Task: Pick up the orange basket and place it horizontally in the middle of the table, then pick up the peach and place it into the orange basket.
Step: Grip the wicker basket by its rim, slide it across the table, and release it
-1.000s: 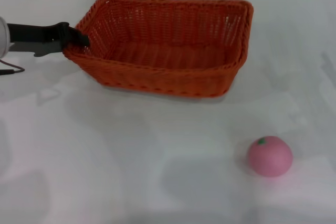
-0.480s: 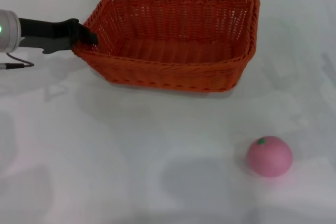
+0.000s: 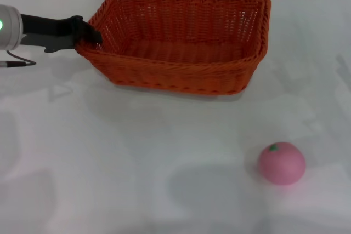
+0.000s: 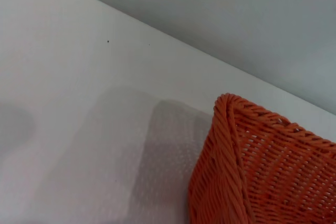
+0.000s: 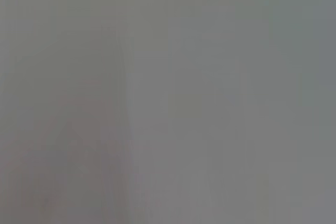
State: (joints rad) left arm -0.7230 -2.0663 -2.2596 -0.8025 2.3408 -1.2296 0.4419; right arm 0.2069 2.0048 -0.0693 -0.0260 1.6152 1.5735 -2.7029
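The orange basket (image 3: 181, 42) lies lengthwise across the far middle of the white table (image 3: 137, 163), its opening facing up. My left gripper (image 3: 88, 35) reaches in from the left and is shut on the basket's left short rim. In the left wrist view a corner of the orange basket (image 4: 252, 166) shows close up over the table (image 4: 79, 103). The peach (image 3: 281, 162), pink with a green mark on top, sits alone at the near right, well apart from the basket. The right gripper is out of view.
The left arm's grey wrist and a thin black cable (image 3: 16, 63) hang over the table's left edge. The right wrist view shows only a plain grey surface.
The left gripper swung the basket's left end away from me and a little to the right, squaring the basket to the table; over the last half second it hardly moved. The peach stayed put.
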